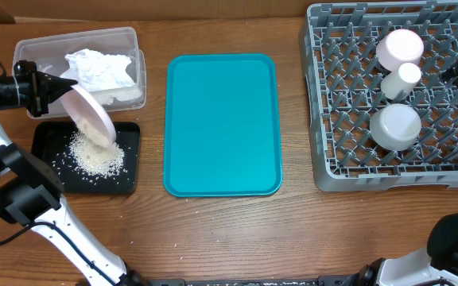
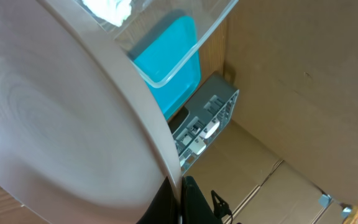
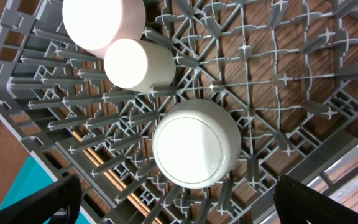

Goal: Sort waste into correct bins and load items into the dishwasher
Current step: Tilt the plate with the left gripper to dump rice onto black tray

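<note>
While the left gripper [image 1: 54,91] is clamping the rim of the round plate [image 1: 88,116], it is holding that plate steeply tilted over the black tray [image 1: 50,139], where rice scraps [image 1: 95,157] are lying in a pile. The crumpled napkin [image 1: 98,67] is sitting in the clear tub [image 1: 70,36]. Over at the grey dish rack [image 1: 340,95], the right gripper [image 3: 178,186] is hanging with its fingers spread wide above the pink bowl [image 1: 400,46], cup [image 1: 406,78] and whitish-blue bowl [image 1: 396,125].
</note>
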`<state>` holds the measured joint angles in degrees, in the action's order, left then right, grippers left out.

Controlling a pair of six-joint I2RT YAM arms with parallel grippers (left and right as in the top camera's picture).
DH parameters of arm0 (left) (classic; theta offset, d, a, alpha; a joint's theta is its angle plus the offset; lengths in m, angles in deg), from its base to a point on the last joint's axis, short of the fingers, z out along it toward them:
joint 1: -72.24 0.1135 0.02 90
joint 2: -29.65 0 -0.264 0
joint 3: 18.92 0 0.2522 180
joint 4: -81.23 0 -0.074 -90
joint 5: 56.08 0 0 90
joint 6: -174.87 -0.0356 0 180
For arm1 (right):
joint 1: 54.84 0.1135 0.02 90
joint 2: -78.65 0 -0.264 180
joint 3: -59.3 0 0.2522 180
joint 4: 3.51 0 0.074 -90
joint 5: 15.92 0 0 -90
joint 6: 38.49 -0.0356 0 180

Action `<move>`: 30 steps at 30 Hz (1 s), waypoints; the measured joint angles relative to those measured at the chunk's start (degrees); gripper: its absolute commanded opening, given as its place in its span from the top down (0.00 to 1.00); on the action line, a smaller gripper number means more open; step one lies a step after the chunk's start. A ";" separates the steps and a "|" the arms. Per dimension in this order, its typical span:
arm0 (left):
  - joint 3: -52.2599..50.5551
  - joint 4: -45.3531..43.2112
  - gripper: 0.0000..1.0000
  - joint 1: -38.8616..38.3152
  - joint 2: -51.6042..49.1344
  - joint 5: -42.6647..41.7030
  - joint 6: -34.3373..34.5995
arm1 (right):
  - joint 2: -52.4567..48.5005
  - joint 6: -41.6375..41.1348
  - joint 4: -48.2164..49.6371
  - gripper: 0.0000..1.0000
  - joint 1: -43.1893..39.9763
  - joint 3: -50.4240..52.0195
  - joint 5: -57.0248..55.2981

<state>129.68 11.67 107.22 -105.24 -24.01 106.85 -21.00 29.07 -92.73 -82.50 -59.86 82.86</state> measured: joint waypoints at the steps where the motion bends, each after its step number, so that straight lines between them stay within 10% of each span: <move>1: -0.24 -0.02 0.96 0.07 0.00 -0.04 -0.59 | 0.00 -0.02 -0.02 0.00 0.00 0.00 0.02; 30: -17.40 -1.62 0.96 0.74 15.63 11.10 -8.33 | 0.00 -0.02 -0.02 0.00 0.00 0.00 0.00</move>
<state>112.29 10.06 107.96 -89.61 -12.91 98.52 -21.00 29.05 -92.75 -82.50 -59.86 82.86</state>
